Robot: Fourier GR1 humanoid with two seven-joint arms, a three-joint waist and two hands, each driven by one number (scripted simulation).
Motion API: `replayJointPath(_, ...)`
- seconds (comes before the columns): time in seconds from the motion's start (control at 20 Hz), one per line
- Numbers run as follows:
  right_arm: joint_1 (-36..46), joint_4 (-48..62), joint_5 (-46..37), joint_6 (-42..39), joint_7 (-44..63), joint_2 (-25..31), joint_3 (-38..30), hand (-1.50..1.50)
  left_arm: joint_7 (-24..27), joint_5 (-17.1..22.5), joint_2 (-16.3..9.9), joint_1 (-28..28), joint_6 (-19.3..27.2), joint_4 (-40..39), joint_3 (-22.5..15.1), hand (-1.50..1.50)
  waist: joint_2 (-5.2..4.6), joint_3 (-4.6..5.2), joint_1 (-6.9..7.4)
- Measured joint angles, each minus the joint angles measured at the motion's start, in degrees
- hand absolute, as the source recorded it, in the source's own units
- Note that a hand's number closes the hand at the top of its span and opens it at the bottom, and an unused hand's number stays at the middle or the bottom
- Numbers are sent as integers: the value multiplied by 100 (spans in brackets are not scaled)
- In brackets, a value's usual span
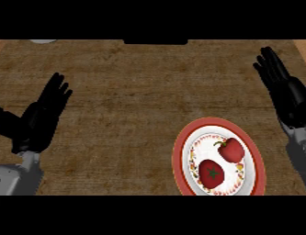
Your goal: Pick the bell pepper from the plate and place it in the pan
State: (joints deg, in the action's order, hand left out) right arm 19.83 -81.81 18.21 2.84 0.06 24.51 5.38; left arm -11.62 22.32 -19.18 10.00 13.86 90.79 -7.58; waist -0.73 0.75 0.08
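**woodgrain_fan:** Brown wood-look counter (135, 92) filled pretty much the whole view, with lighter wooden strips running along the left and right edges. What else did you catch on it?

**panwatcher:** Biggest things were the arms. Left hand (41, 117) sat at the left side, fingers straight and pointing up, thumb stuck out to the side, holding nothing. Right hand (284, 89) was over at the right edge, fingers also straight and close together, pointing up, not touching anything either.

**woodgrain_fan:** And the plate?

**panwatcher:** Red-rimmed plate (179, 158) with a white patterned middle, low and right of center, just beside the right forearm. Two red items lay on it: a bell pepper (231, 149) with a curled stem in the upper part, and a tomato (212, 173) with a dark green top just below it, the two nearly touching.

**woodgrain_fan:** Anything at the back?

**panwatcher:** A dark shape (155, 41) at the top middle edge, mostly cut off, couldn't tell what it was. Also a small pale sliver (43, 41) at the top left.
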Motion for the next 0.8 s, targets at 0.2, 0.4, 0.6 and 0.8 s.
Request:
replayJointPath(0.2,-368,-375,-447,-283,-468,66,388,150,169,-98,222,-404,161,-255,14,0,52,-46,-21)
replayJointPath(0.4,-751,-851,-1492,-406,-1256,512,943,150,225,-137,410,-899,394,-542,23,0,111,-54,-92)
replayJointPath(0.6,-1483,-1274,-2673,484,-2473,618,1152,-150,340,-102,542,-1228,515,-644,87,0,174,-76,-307)
replayJointPath(0.8,-2578,-1337,-3675,1665,-3668,453,1389,-150,437,-35,598,-1422,495,-688,152,0,164,-87,-384)
